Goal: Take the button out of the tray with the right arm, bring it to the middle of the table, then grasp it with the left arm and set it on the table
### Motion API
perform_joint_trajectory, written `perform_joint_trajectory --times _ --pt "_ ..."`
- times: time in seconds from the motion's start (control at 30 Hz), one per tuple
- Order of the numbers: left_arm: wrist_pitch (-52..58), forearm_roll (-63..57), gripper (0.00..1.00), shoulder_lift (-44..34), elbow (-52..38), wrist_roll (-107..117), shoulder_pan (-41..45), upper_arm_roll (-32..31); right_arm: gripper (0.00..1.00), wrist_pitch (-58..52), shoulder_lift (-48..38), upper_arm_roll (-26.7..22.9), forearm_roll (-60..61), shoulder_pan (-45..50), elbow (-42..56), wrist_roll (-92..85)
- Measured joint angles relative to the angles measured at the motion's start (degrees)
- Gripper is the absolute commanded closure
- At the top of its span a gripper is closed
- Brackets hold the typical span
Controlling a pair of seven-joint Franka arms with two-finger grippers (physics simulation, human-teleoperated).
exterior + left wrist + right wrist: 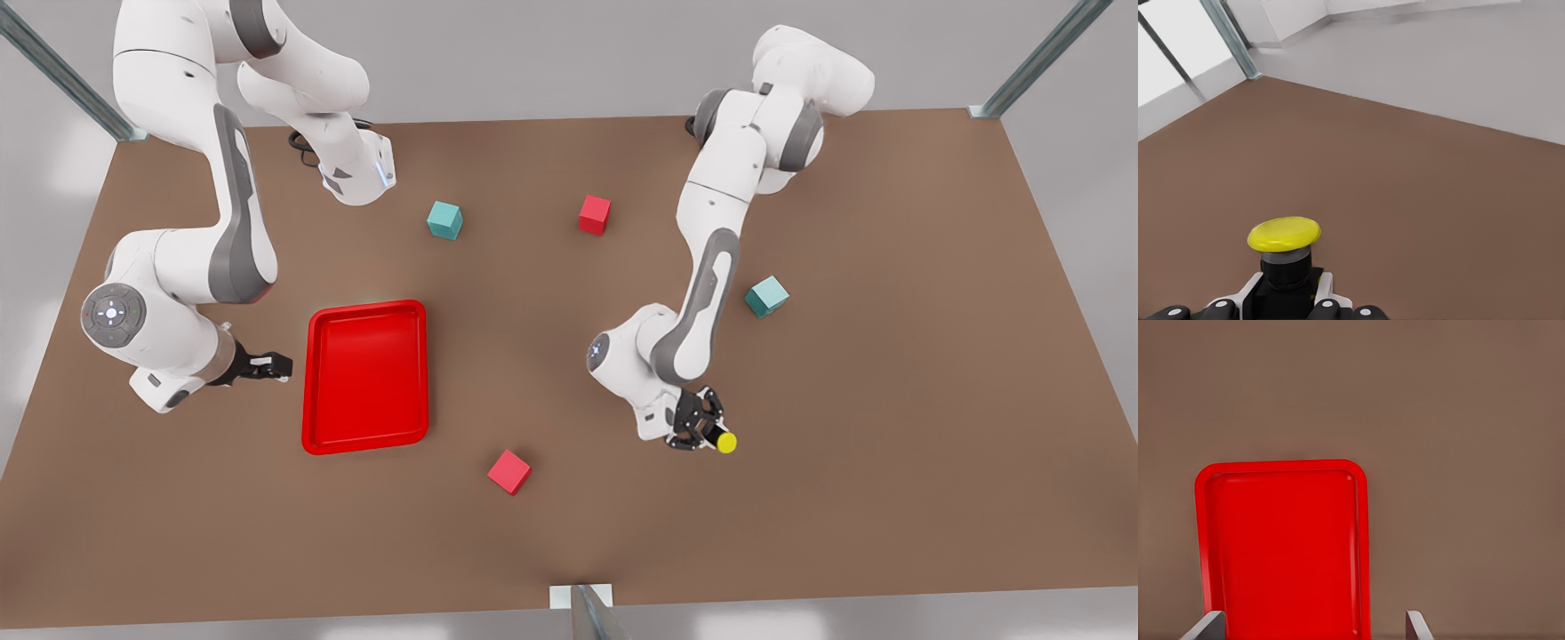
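Note:
The button [726,442], with its yellow cap [1284,235] and dark body, sits between the fingers of my left gripper [702,428], which is shut on the body [1286,283]. This gripper is low over the brown table [889,373], right of the middle in the front view. The red tray [307,382] lies at the front view's left with nothing in it. My right gripper [271,365] stands open just left of the tray, pointing at it. In the right wrist view its grey fingertips [1210,623] frame the tray's [1281,465] near end.
Two red cubes [594,214] [508,471] and two teal cubes [444,220] [766,296] are scattered on the table. The nearer teal cube lies right of the left arm. Bare brown table stretches right of and in front of the button.

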State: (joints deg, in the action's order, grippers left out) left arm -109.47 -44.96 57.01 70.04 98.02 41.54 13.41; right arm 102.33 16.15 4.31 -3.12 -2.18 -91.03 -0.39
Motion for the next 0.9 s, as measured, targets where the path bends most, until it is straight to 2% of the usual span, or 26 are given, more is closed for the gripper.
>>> perform_joint_trajectory --times 0.23,0.67,0.7,0.73,0.77,0.9 --pt "0.5 0.2 0.53 5.2 -3.1 15.0 2.2 2.2 0.0 -0.1 -0.1 0.0 0.0 -0.2 0.3 -0.1" --pt "1.0 -3.0 0.51 9.2 -2.9 32.5 6.2 3.5 0.0 -1.2 -0.5 0.0 -0.1 0.0 2.0 -0.1" --pt "1.0 -3.1 0.49 9.2 -2.9 33.4 6.4 3.5 0.0 -1.3 -0.5 0.1 0.0 0.1 2.3 -0.1" --pt "1.0 -3.2 0.31 9.2 -2.9 34.2 6.4 3.5 0.0 -1.6 -0.5 0.1 0.0 0.0 2.9 -0.1" --pt "1.0 -3.5 0.0 9.2 -2.9 35.0 6.5 3.5 0.0 -2.0 -0.4 0.0 0.0 -0.1 3.3 -0.1" --pt "1.0 -4.3 0.0 8.8 -2.8 37.8 7.3 3.5 0.0 -2.9 -0.1 0.0 0.0 -0.1 3.6 -0.1"
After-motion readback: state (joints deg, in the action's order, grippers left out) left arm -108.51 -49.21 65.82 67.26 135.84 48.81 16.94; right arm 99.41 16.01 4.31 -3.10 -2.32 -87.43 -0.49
